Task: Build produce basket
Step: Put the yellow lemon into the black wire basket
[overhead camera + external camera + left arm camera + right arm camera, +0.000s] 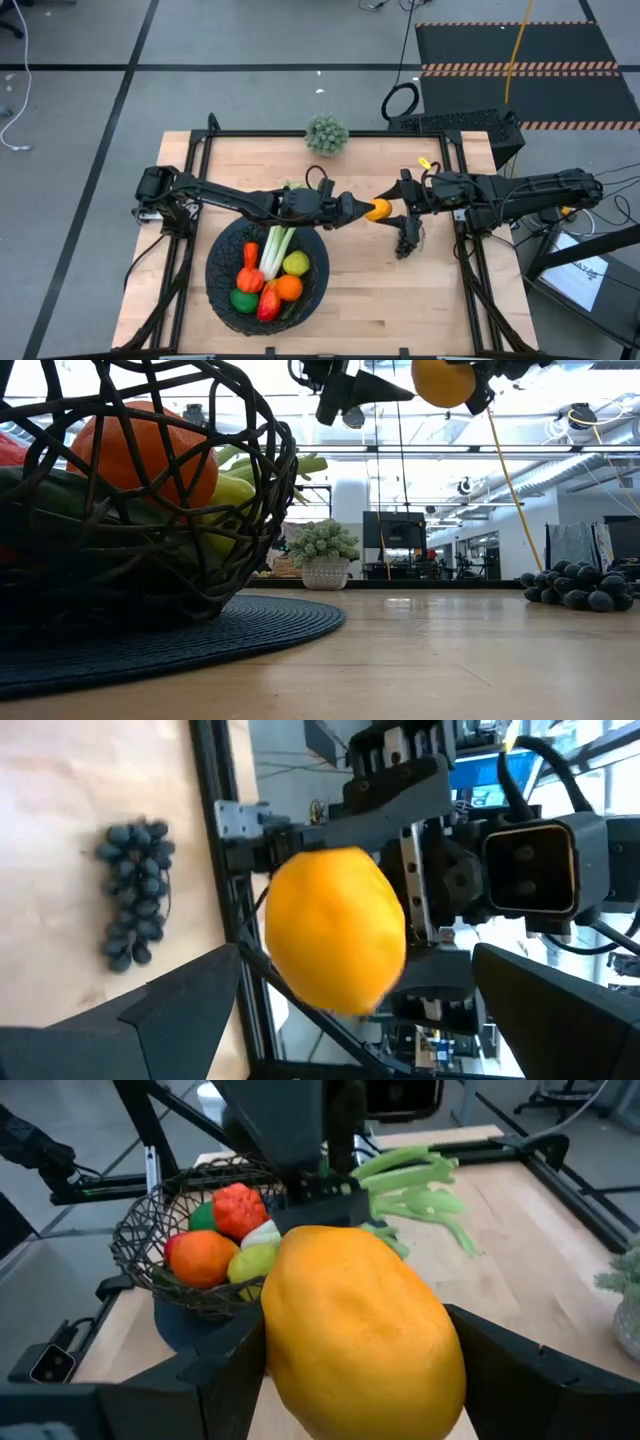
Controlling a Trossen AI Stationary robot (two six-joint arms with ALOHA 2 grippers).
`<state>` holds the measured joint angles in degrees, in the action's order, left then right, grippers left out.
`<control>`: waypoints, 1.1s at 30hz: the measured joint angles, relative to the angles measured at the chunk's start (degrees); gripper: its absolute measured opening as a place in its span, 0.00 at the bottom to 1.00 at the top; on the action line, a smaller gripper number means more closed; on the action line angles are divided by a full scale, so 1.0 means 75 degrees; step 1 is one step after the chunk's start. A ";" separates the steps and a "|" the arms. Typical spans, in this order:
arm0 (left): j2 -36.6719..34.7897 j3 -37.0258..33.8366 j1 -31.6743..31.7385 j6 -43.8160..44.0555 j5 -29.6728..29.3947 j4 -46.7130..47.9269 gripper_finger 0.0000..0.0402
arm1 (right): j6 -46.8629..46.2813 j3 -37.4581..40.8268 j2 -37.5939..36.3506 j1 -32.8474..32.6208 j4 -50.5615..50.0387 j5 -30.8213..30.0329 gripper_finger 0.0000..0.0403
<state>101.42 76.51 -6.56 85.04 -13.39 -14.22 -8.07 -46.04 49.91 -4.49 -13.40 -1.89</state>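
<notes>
A yellow-orange lemon (378, 210) hangs in the air over the table's middle, held by my right gripper (392, 208), which reaches in from the table's right. My left gripper (362, 210) is open and faces the lemon (335, 930) from the left; its fingers stand wide on either side without touching it. The black woven basket (222, 290) sits on a dark mat near the front edge, with a carrot, celery, an orange and other produce inside. Purple grapes (407, 238) lie on the wood below the right gripper. My right gripper pinches the lemon between its two fingers (500, 1370), one on each side of the fruit (435, 1335). The fingers come in level from the table's right side. The lemon is lifted clear, high above the table (443, 380).
A spiky grey-green ball plant in a pale pot (327, 133) stands at the far edge. The black frame rails (470, 250) run along the table's sides. Bare wood (400, 300) lies to the right of the basket, around the grapes (580, 588).
</notes>
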 joint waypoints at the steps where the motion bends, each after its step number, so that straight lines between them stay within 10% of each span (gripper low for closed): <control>1: 0.0051 0.0000 0.0031 -0.0144 -0.0031 -0.0052 0.99 | 0.0035 0.0000 0.0000 0.0002 0.0063 -0.0010 0.68; 11: 0.0366 0.0003 0.0288 -0.0470 0.0045 -0.0395 0.98 | 0.0224 0.0006 0.0090 0.0044 0.0470 -0.0181 0.68; 33: 0.0386 -0.0003 0.0293 -0.0514 0.0759 -0.0886 0.61 | 0.0098 -0.0003 0.0081 0.0041 0.0433 -0.0082 0.70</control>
<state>104.31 76.49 -4.36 81.19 -7.70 -20.87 -7.34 -46.06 50.52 -4.19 -10.15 -2.50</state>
